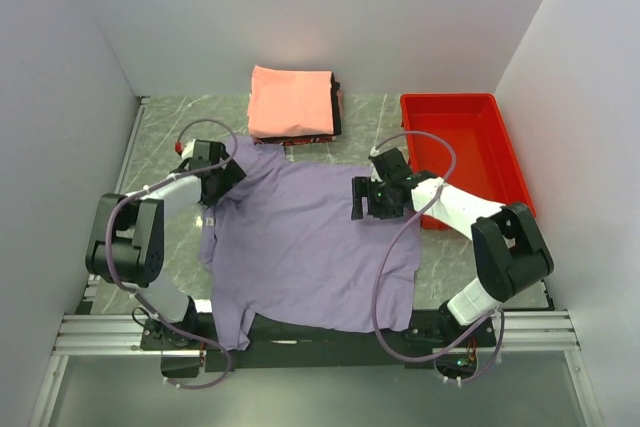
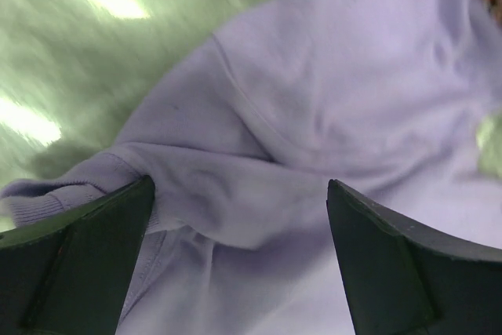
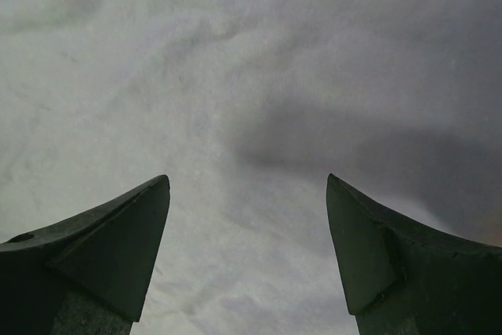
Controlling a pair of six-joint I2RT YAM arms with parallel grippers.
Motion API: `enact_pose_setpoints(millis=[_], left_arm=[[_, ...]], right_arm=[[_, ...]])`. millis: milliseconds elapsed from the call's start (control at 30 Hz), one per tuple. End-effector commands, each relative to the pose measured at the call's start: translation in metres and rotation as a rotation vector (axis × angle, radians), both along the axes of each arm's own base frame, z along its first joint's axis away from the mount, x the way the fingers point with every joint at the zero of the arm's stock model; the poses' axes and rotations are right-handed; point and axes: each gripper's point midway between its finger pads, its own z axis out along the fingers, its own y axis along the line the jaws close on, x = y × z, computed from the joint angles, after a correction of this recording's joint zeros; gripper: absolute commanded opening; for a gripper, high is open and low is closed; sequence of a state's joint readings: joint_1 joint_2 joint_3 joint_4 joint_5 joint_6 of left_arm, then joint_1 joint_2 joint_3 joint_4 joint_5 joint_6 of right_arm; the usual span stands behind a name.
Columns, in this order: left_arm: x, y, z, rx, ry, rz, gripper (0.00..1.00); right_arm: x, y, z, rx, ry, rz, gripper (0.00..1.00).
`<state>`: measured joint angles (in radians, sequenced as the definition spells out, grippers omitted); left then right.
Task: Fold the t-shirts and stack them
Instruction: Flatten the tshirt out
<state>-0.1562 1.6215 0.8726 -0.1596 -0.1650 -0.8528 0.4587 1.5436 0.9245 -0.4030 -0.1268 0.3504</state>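
A lavender-purple t-shirt [image 1: 310,247] lies spread on the table, wrinkled, one side hanging over the near edge. A stack of folded shirts [image 1: 292,102], salmon-pink on top with black and dark red edges below, sits behind it. My left gripper [image 1: 228,175] is open over the shirt's far-left shoulder; the left wrist view shows the shirt [image 2: 314,115] and its ribbed collar edge between the jaws [image 2: 241,194]. My right gripper [image 1: 362,199] is open over the shirt's right side; cloth [image 3: 235,115] fills the right wrist view between the fingers [image 3: 247,186].
A red plastic tray [image 1: 465,152] stands at the right, beside the right arm. Grey marble tabletop [image 1: 165,137] shows at the left. White walls close in the sides and back. A metal rail [image 1: 310,332] runs along the near edge.
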Motion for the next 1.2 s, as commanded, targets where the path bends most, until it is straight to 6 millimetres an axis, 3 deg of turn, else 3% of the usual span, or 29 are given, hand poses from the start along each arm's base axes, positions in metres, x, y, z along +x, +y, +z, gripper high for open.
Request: enact_pose_setpoints(millis=[0, 267, 333, 367, 500, 533, 600, 667, 733, 767, 800, 833, 867, 900, 933, 967, 1000, 1033, 1100, 1133, 1167], left_arm=[[0.002, 0.029, -0.016, 0.077, 0.056, 0.075, 0.99], [0.03, 0.074, -0.005, 0.108, 0.042, 0.15, 0.99], [0.044, 0.075, 0.004, 0.115, 0.016, 0.136, 0.99], [0.047, 0.087, 0.003, 0.113, 0.019, 0.146, 0.99], [0.076, 0.082, 0.022, 0.085, -0.034, 0.083, 0.99], [0.088, 0.079, 0.036, 0.073, -0.067, 0.064, 0.99], [0.09, 0.077, 0.045, 0.074, -0.066, 0.049, 0.99], [0.088, 0.078, 0.065, 0.069, -0.099, 0.055, 1.0], [0.071, 0.078, 0.066, 0.069, -0.091, 0.067, 0.99], [0.064, 0.079, 0.084, 0.063, -0.133, 0.094, 0.99], [0.047, 0.078, 0.074, 0.058, -0.107, 0.101, 0.99], [0.038, 0.077, 0.078, 0.051, -0.117, 0.108, 0.99], [0.029, 0.073, 0.094, 0.026, -0.161, 0.129, 1.0], [0.019, 0.068, 0.094, 0.001, -0.164, 0.129, 0.99], [-0.002, 0.062, 0.075, -0.019, -0.121, 0.13, 1.0], [-0.011, 0.054, 0.085, -0.05, -0.159, 0.134, 0.99], [-0.032, 0.047, 0.064, -0.054, -0.114, 0.133, 0.99], [-0.042, 0.035, 0.071, -0.084, -0.141, 0.139, 0.99], [-0.059, 0.029, 0.061, -0.092, -0.13, 0.139, 0.99], [-0.072, 0.03, 0.047, -0.087, -0.097, 0.152, 0.99], [-0.082, 0.029, 0.045, -0.097, -0.086, 0.164, 0.99]], right_arm=[[0.005, 0.01, -0.003, 0.018, -0.008, 0.038, 0.87], [0.014, 0.022, -0.015, -0.004, 0.019, 0.068, 0.87], [0.019, 0.025, -0.016, -0.006, 0.019, 0.066, 0.87], [0.021, 0.025, -0.019, -0.014, 0.023, 0.068, 0.87], [0.04, 0.021, -0.025, -0.076, 0.003, 0.045, 0.87], [0.053, 0.022, -0.019, -0.089, -0.024, 0.035, 0.87], [0.063, 0.014, -0.028, -0.15, -0.018, 0.02, 0.87], [0.081, 0.012, -0.021, -0.19, -0.046, -0.014, 0.87], [0.083, 0.013, -0.012, -0.187, -0.064, -0.014, 0.87], [0.083, 0.013, 0.003, -0.167, -0.098, -0.019, 0.87], [0.08, 0.015, 0.01, -0.156, -0.11, -0.016, 0.87], [0.072, 0.011, 0.011, -0.162, -0.107, -0.017, 0.87], [0.068, 0.009, 0.028, -0.159, -0.143, -0.03, 0.87], [0.058, 0.006, 0.031, -0.177, -0.135, -0.029, 0.87], [0.045, 0.007, 0.029, -0.196, -0.126, -0.015, 0.87], [0.036, 0.007, 0.039, -0.205, -0.148, -0.026, 0.87], [0.018, 0.005, 0.031, -0.229, -0.125, -0.004, 0.87], [0.0, 0.021, 0.037, -0.214, -0.143, 0.039, 0.87], [-0.023, 0.037, 0.033, -0.191, -0.132, 0.096, 0.87], [-0.041, 0.045, 0.024, -0.176, -0.101, 0.138, 0.88], [-0.061, 0.064, 0.023, -0.14, -0.087, 0.186, 0.87]])
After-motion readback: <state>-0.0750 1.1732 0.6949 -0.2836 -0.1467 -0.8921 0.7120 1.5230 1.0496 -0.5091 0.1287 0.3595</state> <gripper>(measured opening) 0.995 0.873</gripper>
